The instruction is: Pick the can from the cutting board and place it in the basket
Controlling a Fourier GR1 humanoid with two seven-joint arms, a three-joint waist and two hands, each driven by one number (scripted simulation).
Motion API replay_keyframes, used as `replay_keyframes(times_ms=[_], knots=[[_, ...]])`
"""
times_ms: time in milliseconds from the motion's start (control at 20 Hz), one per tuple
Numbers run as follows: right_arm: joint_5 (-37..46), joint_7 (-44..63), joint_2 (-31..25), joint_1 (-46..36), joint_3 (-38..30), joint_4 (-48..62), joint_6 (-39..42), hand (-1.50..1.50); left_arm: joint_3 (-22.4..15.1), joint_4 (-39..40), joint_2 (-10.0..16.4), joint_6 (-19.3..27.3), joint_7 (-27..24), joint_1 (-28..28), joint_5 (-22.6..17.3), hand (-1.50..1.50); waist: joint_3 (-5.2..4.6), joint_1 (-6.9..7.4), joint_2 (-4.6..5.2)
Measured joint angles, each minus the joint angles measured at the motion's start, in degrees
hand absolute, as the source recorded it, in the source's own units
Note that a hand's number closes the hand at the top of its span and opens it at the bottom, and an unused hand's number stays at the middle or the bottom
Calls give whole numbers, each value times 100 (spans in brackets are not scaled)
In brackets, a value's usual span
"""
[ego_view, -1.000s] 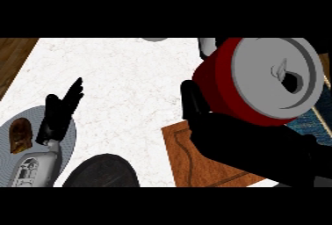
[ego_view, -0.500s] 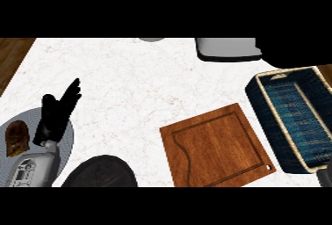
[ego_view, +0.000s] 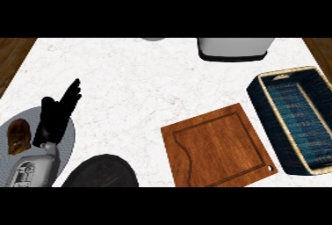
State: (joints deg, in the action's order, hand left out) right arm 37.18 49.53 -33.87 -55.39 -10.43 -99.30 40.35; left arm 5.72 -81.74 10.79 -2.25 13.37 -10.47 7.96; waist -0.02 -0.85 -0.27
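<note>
The wooden cutting board (ego_view: 217,147) lies bare on the white marble counter, right of centre. To its right stands the dark blue woven basket (ego_view: 295,110) with a tan rim; nothing shows inside it. No can appears anywhere in the head view. My left hand (ego_view: 57,112) rests open at the left, fingers straight and pointing up, well away from the board. My right hand does not show.
A grey plate (ego_view: 70,145) with a brown piece of food (ego_view: 18,136) lies under my left forearm. A black round object (ego_view: 100,171) sits at the bottom edge. A white appliance (ego_view: 233,48) stands at the back. Wooden floor shows past both back corners.
One second ago my right hand held a red can close to the camera above the board and basket. Hand and can then left the view. The left hand has stayed still.
</note>
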Motion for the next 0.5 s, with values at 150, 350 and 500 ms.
replay_keyframes(times_ms=[150,350,500], knots=[[-148,-415,-402,243,-332,202,213,150,-20,-2,-22,3,100,-110,9,0,4,27,12],[-299,-938,-595,767,-645,248,207,150,1,99,-4,-14,86,-175,28,0,2,51,20],[-237,-1414,-732,982,-735,584,1,150,43,301,-5,-36,-59,-242,13,0,3,75,30]])
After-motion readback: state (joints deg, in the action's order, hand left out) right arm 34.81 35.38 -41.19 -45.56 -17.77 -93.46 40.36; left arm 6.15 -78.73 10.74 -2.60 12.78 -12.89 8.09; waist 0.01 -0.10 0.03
